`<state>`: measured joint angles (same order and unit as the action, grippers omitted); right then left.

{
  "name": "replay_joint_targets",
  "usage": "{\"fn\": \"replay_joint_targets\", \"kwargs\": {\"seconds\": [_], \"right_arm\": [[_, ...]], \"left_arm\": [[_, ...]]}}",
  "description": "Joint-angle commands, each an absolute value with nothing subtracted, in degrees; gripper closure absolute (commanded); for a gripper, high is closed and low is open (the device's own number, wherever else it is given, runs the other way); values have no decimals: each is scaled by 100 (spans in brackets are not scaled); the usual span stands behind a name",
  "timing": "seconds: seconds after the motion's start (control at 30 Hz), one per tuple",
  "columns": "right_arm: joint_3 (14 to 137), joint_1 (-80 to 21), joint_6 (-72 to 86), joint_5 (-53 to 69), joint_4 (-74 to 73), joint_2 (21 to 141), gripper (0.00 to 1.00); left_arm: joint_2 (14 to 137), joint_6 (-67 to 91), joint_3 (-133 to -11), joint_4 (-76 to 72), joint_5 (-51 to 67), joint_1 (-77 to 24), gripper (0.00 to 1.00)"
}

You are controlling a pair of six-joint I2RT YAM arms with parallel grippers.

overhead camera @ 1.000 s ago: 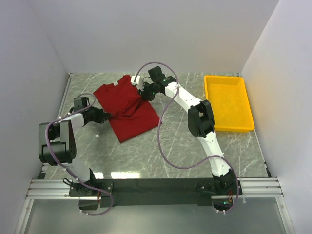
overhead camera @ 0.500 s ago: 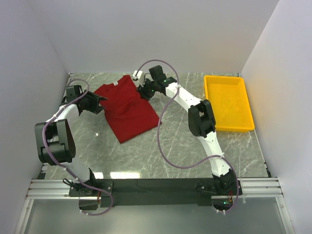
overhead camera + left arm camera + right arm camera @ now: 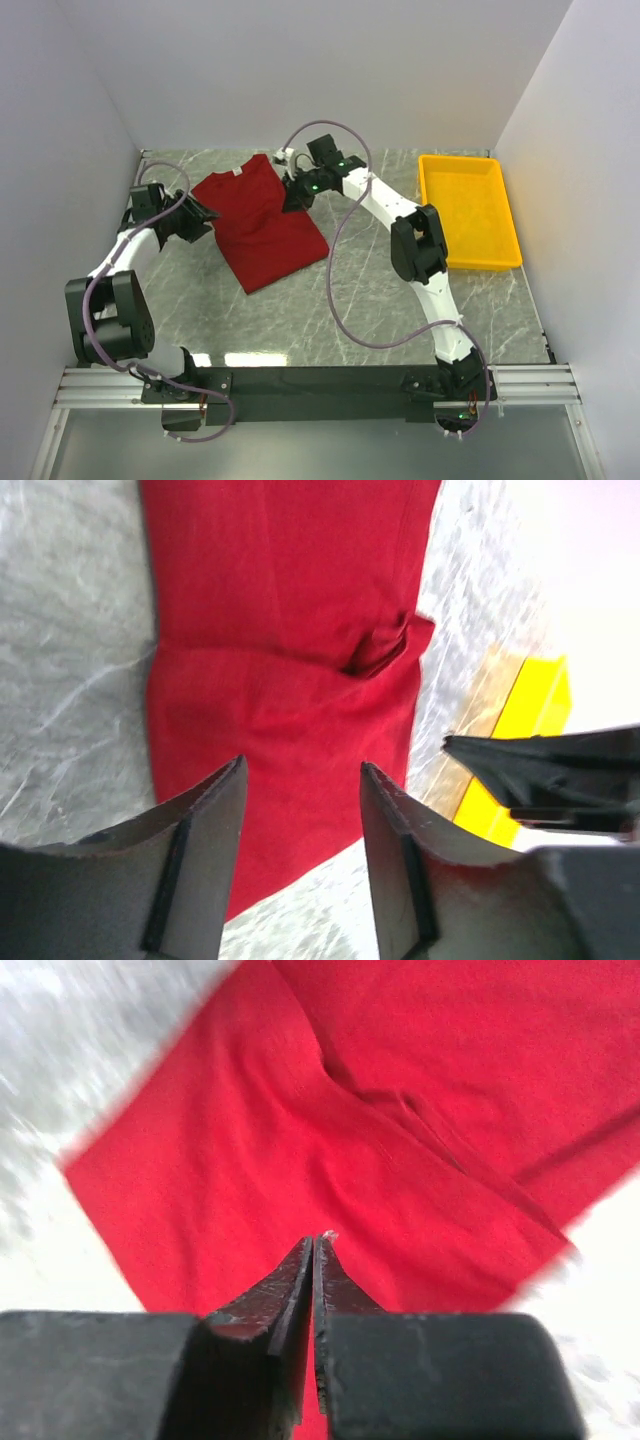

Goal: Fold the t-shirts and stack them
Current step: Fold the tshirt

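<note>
Left end effector (image 3: 302, 770): released, fingers apart with nothing between them. I have it just beside the t-shirt's (image 3: 265, 225) left side, close to the left edge of the tabletop (image 3: 500, 310).
Right end effector (image 3: 314, 1245): clenched, fingers pressed together. I can see no cloth caught between them. It sits over the shirt's right side, toward the far edge.
T-shirt: lies flat and slantwise in the far-left part of the tabletop, with the neck tag (image 3: 237, 173) toward the far-left corner and the hem toward the middle.
Done so far: I judge the sides are already turned in, since the shirt reads as one long panel.
Flaw: a small pucker (image 3: 375, 655) bunches the cloth mid-panel.
Left to do: smoothing that pucker, the end-to-end fold, then placing it as a stack.
Around: the yellow tray (image 3: 512, 220) sits at the far-right corner, well apart from the shirt.
In the way: nothing rests on the shirt. The right arm's purple cable (image 3: 335, 300) loops over the middle of the tabletop, and I'd watch it.
</note>
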<state>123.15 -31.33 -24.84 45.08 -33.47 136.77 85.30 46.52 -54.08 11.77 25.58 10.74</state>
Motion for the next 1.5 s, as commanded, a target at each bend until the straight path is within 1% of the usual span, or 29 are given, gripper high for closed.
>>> {"fn": "replay_joint_targets", "kwargs": {"seconds": [0.0, 0.03, 0.07, 0.13, 0.23, 0.57, 0.8, 0.93, 1.13, 1.17, 1.23, 1.3, 1.33, 1.37, 1.4, 1.43, 1.47], "right_arm": [[12910, -3357, -847, 4483, -2901, 13824, 92], [12981, -3410, -513, 4169, -2813, 13982, 92], [13112, -3428, -127, 4123, -2717, 14044, 93], [13000, -3489, -9, 3904, -2558, 14080, 95], [13034, -3595, 613, 3622, -2382, 14202, 95], [13394, -3683, 1397, 2813, -2408, 14739, 94], [13623, -3639, 1731, 1794, -2566, 14994, 94], [13693, -3498, 2117, 1626, -2479, 15073, 94], [13772, -3314, 2478, 1766, -2487, 15196, 94], [13755, -3296, 2487, 1949, -2487, 15188, 93], [13676, -3156, 2383, 2222, -2452, 15126, 90], [13606, -2946, 2067, 2861, -2365, 14821, 80], [13362, -2849, 1543, 3213, -2312, 14627, 75], [13133, -2778, 1251, 3460, -2164, 14399, 64], [12852, -2716, 987, 3837, -2066, 13848, 57], [12232, -2585, 428, 4024, -1978, 13556, 51], [11921, -2523, 170, 4078, -1978, 13274, 45]], "left_arm": [[8464, 4359, -5072, 696, 2917, 1064, 48], [8481, 4377, -5036, 616, 2953, 1011, 49], [8542, 4394, -5019, 554, 2988, 967, 49], [8604, 4386, -5045, 501, 2962, 836, 50], [8780, 4359, -5150, 492, 2901, 695, 50], [9298, 4623, -5203, 237, 2804, 580, 49], [9703, 4851, -5414, 97, 2611, 545, 48], [9905, 4957, -5572, 53, 2461, 545, 48], [9844, 4843, -5730, 44, 2592, 536, 46], [9800, 4764, -5748, 61, 2628, 536, 46], [9704, 4703, -5774, 175, 2602, 545, 46], [9397, 4597, -5704, 420, 2471, 510, 45], [9239, 4544, -5591, 552, 2357, 501, 45], [8863, 4440, -5520, 710, 2155, 475, 44], [8651, 4395, -5406, 912, 2075, 449, 44], [8414, 4368, -5118, 1010, 1987, 413, 43], [7915, 4429, -4941, 1089, 1873, 387, 42]]}}
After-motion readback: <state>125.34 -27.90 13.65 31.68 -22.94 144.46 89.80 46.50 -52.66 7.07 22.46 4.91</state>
